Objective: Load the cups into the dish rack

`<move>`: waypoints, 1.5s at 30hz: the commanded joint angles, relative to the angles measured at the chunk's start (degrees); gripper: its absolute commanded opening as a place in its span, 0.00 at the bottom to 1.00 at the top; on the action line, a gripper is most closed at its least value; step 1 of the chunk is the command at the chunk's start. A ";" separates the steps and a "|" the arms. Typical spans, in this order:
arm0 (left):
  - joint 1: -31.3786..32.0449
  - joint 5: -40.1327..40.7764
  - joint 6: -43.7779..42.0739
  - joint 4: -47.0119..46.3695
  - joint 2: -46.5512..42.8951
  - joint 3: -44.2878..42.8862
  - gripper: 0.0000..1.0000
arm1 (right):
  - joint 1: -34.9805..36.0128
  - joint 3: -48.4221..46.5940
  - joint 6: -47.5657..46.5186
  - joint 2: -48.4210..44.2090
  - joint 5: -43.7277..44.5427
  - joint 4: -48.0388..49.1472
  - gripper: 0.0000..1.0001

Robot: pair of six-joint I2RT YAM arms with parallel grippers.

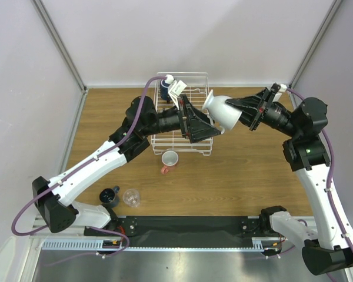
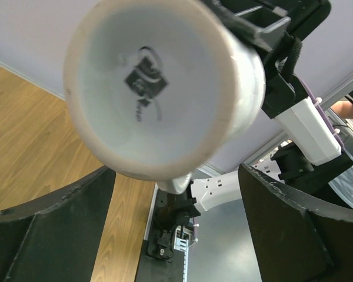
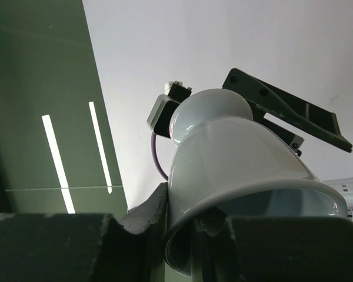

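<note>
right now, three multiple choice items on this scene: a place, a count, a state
1. Where is the salmon-pink cup? A on the table in front of the dish rack; B inside the rack; C in a gripper.
2. How many cups stand by the left arm's base? A one; B two; C four.
3. The light grey mug is: A standing on the table; B in the rack; C held by the right gripper.
Key: 1A, wood surrounds it; 2B, small dark blue cup and clear glass tumbler; 3C, clamped midair.

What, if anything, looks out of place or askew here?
The grey mug hangs sideways in mid-air at the right edge of the rack, clamped by the right gripper, base toward the open left gripper.
</note>
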State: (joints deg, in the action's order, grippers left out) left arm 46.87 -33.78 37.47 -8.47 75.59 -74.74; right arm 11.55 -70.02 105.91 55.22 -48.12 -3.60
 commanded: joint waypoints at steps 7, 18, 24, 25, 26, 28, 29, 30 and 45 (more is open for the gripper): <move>1.47 -1.82 2.51 -5.50 0.26 -1.82 0.82 | 2.77 -0.47 1.85 -3.80 3.91 6.85 0.00; 1.99 -1.99 5.42 -8.41 0.17 -0.32 0.67 | 5.50 0.94 1.06 -5.47 6.98 5.97 0.00; 2.43 -3.04 5.85 -8.93 0.78 -0.49 0.54 | 5.85 1.02 1.06 -5.39 7.69 6.14 0.00; 2.52 -3.13 5.94 -9.02 0.96 -0.58 0.54 | 6.02 1.02 1.06 -5.39 7.78 6.23 0.00; 2.52 -3.48 5.94 -8.85 1.05 -0.67 0.55 | 5.94 1.11 1.06 -5.39 7.86 6.23 0.00; 2.52 -4.01 5.60 -8.06 1.48 -1.28 0.65 | 5.94 1.20 0.97 -5.39 7.95 6.49 0.00; 2.52 -4.10 5.33 -7.10 1.66 -1.55 0.67 | 5.94 1.29 1.05 -5.21 8.04 6.58 0.00; 2.52 -4.19 4.98 -5.52 1.84 -2.07 0.66 | 5.85 1.29 1.14 -5.30 7.95 6.67 0.00; 2.52 -0.94 1.64 -6.74 0.00 -1.73 0.00 | 6.38 2.96 0.62 -7.06 9.00 6.58 0.00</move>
State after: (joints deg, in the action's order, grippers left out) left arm 49.12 -37.89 42.39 -13.45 76.73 -74.85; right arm 17.08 -66.96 106.39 49.87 -38.85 -0.62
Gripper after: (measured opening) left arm 0.182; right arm 0.205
